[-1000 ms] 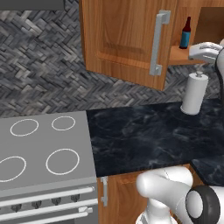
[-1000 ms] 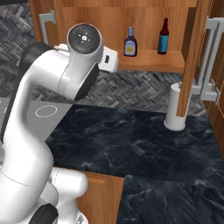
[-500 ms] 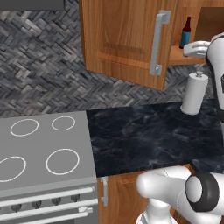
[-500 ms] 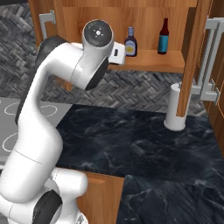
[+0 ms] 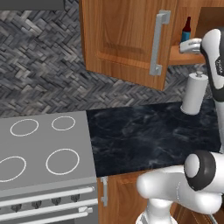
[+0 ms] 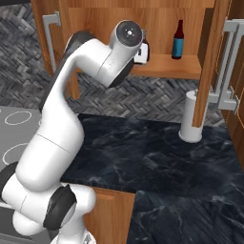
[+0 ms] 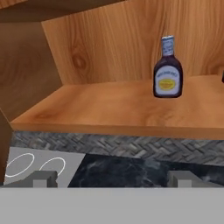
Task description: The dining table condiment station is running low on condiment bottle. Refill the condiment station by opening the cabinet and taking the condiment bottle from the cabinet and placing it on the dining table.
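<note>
The condiment bottle (image 7: 167, 70) is dark, with a yellow label and a white cap. It stands upright on the cabinet (image 7: 109, 109) shelf. My pincer (image 7: 113, 178) is wide open and holds nothing.

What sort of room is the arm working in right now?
A kitchen, rendered. A grey stove top with white rings sits beside a black marble counter, and above them a wooden wall cabinet stands open, with a condiment bottle upright on its shelf.

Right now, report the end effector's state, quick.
End effector: open, holding nothing, facing the condiment bottle on the cabinet shelf.
</note>
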{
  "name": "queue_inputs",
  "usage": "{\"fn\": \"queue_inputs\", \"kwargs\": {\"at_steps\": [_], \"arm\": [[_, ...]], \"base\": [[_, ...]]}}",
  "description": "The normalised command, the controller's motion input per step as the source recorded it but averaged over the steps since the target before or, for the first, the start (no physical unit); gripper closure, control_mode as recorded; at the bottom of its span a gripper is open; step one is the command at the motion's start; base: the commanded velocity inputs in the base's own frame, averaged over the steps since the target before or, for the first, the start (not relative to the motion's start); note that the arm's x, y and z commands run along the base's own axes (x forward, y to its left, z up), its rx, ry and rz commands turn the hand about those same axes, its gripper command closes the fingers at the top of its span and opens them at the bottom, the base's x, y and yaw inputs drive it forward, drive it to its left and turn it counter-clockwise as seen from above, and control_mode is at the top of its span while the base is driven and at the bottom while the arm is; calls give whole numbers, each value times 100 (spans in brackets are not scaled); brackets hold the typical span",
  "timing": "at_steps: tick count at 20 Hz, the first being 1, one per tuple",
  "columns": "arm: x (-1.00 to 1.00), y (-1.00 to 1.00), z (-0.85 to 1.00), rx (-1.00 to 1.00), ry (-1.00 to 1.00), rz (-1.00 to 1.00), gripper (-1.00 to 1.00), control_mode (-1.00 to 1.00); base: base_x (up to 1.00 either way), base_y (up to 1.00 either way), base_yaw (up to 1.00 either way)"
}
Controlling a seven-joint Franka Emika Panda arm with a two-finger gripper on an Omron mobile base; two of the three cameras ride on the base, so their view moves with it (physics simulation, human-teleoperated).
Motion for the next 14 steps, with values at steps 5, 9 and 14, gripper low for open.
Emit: {"fn": "queue_inputs", "kwargs": {"at_steps": [5,9,14], "arm": [[47,-4,0,0,0,3,-100,-100],[37,0,0,0,0,0,-100,-100],[21,4,-1,-4,0,0,-100,-100]], "base": [[0,0,0],[0,0,0],[0,0,0]]}}
